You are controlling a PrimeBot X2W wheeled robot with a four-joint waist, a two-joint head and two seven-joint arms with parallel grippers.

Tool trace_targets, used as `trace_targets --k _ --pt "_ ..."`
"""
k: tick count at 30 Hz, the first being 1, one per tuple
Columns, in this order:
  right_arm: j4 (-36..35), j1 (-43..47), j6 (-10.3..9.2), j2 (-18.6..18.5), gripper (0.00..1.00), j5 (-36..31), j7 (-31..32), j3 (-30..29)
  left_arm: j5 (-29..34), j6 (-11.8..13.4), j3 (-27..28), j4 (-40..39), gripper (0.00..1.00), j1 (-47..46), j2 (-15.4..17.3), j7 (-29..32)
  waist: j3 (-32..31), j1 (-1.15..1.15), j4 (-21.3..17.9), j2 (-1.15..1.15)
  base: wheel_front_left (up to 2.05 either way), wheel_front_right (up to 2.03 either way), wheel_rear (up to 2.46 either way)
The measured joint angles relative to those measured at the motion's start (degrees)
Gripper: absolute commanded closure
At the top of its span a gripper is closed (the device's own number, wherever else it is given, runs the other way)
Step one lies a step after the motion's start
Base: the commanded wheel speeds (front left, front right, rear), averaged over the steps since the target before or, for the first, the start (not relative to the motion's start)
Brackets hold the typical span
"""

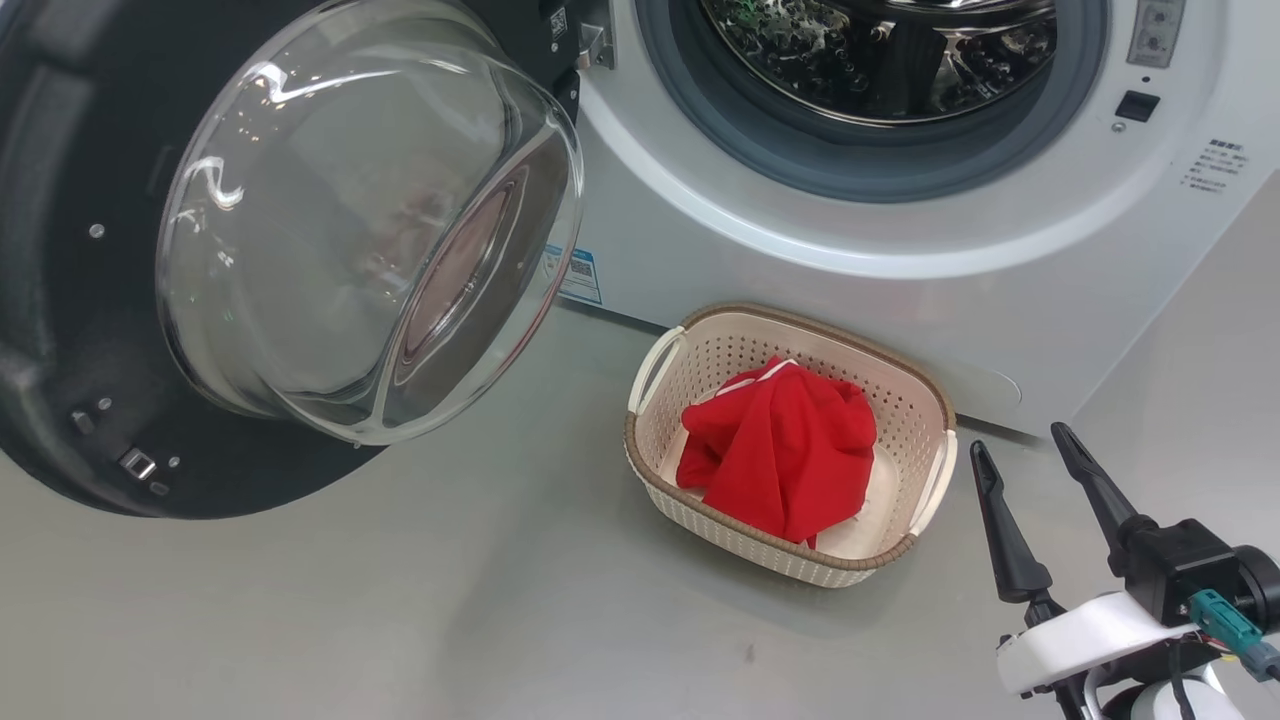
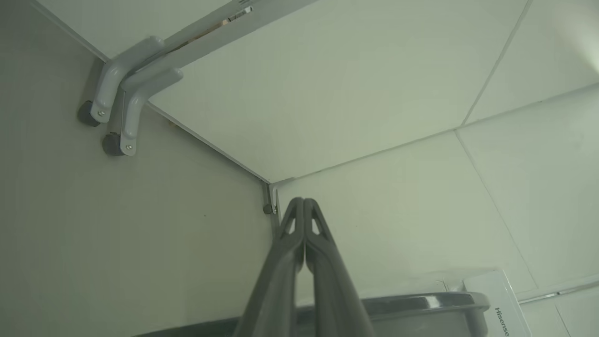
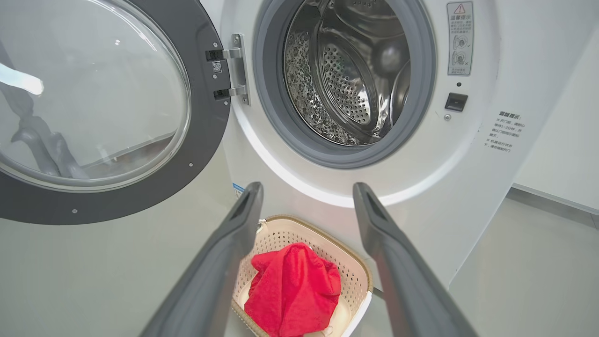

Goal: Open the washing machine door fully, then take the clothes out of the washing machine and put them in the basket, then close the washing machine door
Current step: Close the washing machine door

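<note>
The washing machine stands with its door swung wide to the left, glass bowl facing me. The steel drum looks empty. On the floor in front, the cream basket holds the red clothes in a crumpled heap. My right gripper is open and empty, just right of the basket and apart from it. In the right wrist view the right gripper frames the basket and clothes. My left gripper is shut on nothing, above the door's dark rim.
Smooth grey floor stretches in front of the machine. A white wall stands to the machine's right. Two grey brackets with dark rollers sit on pale panels in the left wrist view. Through the door glass a grey arm shape shows.
</note>
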Motion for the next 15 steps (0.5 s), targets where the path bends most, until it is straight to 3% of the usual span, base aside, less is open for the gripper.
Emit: trace_targets --k 15 --pt "-0.6 -0.3 0.23 -1.0 0.0 0.0 0.9 -0.9 -0.6 0.1 -6.1 10.7 1.0 -3.7 3.8 9.6 1.7 0.0 -2.0 0.0 0.0 0.0 0.0"
